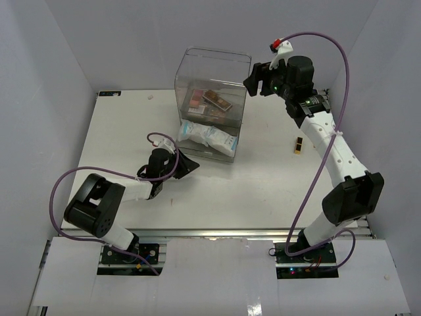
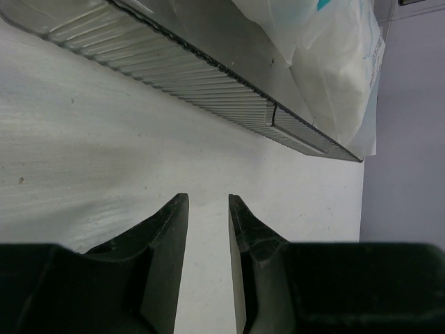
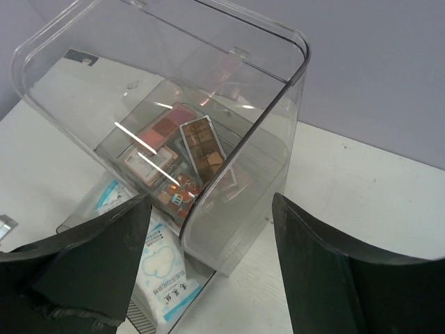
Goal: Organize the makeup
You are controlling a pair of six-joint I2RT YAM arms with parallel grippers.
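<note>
Overhead, the clear box (image 1: 212, 72) stands in the upper middle of the frame. The pink and brown palettes (image 1: 209, 102) lie on its dark inner shelf, and the white-and-blue packets (image 1: 208, 137) lie in the bottom drawer. One small brown-and-gold item (image 1: 298, 145) lies alone on the table (image 1: 131, 131) at centre right, well apart from the box. The left gripper (image 1: 189, 164) sits low near the drawer's left corner. The right gripper (image 1: 255, 78) hovers at the box's upper right.

In the left wrist view, the jaws stand a narrow slit apart over bare table, holding nothing.

In the right wrist view, the fingers (image 3: 104, 264) are spread wide and empty above the box. The palettes look light, stiff and slick, probably best pinched across their thin edges. The packets look soft and crinkly, so a sealed end seems the best place to grip. The packet at lower left carries printed characters, too small to read.
</note>
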